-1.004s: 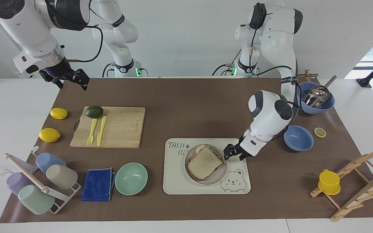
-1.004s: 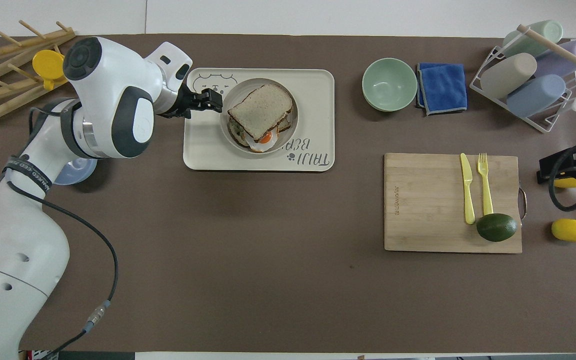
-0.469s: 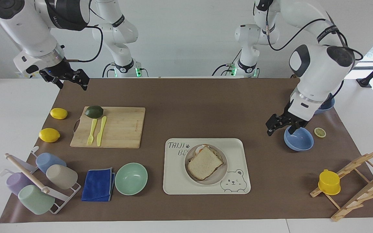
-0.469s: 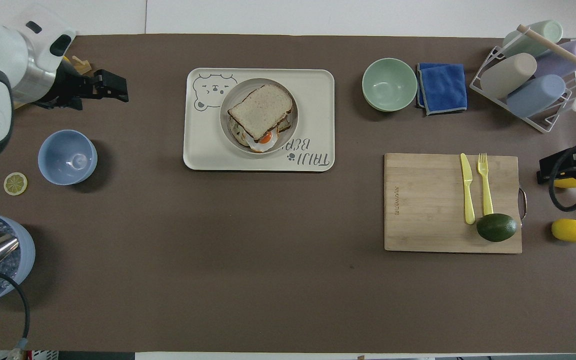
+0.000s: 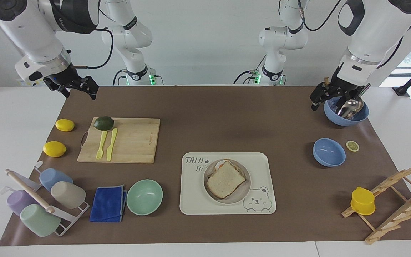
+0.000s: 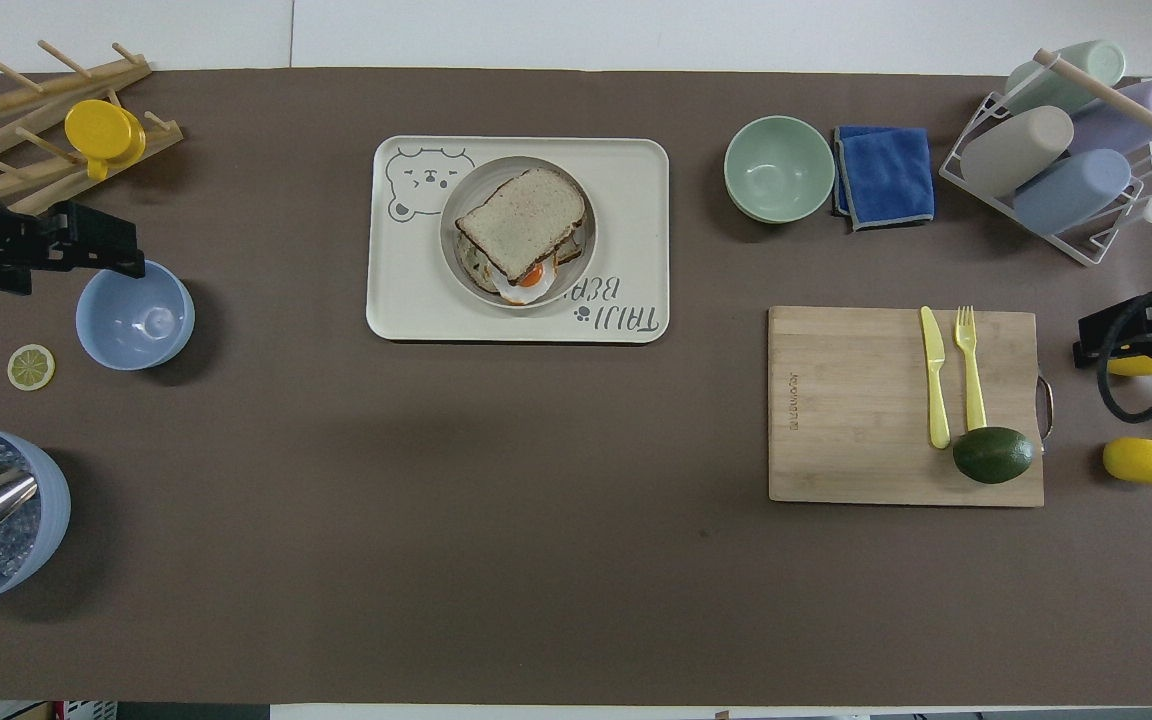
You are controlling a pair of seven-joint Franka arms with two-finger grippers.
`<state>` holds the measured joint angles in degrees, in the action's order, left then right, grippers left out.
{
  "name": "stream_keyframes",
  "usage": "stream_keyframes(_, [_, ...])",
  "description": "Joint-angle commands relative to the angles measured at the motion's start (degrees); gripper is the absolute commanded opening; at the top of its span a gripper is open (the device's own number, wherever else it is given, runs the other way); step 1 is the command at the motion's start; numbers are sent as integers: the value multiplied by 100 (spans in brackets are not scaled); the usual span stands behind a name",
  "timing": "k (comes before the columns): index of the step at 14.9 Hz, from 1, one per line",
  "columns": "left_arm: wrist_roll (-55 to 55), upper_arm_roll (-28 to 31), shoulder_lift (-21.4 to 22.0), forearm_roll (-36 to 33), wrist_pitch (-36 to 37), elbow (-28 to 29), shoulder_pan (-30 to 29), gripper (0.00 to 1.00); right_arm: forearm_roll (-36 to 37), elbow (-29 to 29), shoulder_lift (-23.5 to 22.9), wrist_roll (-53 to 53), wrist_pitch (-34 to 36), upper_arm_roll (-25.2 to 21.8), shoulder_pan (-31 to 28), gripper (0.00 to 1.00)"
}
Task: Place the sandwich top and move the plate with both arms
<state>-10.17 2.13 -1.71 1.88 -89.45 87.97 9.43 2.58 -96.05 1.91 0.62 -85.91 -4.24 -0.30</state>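
Sandwich top [image 5: 226,179] hiding most of the egg; left gripper [image 5: 328,96] and right gripper [image 5: 72,87] apart, empty

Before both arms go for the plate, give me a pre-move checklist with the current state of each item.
1. Sandwich top on the sandwich: ok, it lies on the egg layer, slightly askew.
2. Plate seated on the tray: ok.
3. Plate rim free for gripping: ok, nothing touches it.
4. Left gripper empty: ok, open, up near the small empty blue bowl.
5. Right gripper empty: ok, open, waiting over the table's edge at its own end.
6. Way to the plate: ok for the left; for the right, the cutting board and green bowl lie between.
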Motion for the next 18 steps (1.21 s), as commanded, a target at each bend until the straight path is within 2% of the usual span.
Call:
stream_keyframes(1, [33, -46, 512, -109, 244, 675, 24, 100, -161, -19, 73, -115, 39, 2, -40, 100])
stream_keyframes(4, [24, -134, 768, -48, -149, 1274, -28, 100, -161, -19, 73, -115, 39, 2, -40, 100])
stream_keyframes(6, [7, -204, 734, -39, -231, 1188, -20, 100, -161, -19, 73, -115, 48, 2, -40, 100])
stream_keyframes(11, [15, -204, 356, 172, 542, 301, -116, 100, -153, -19, 73, -115, 39, 2, -40, 100])
stream_keyframes(18, [111, -204, 417, 181, 446, 440, -169, 100, -161, -19, 73, -115, 39, 2, -40, 100])
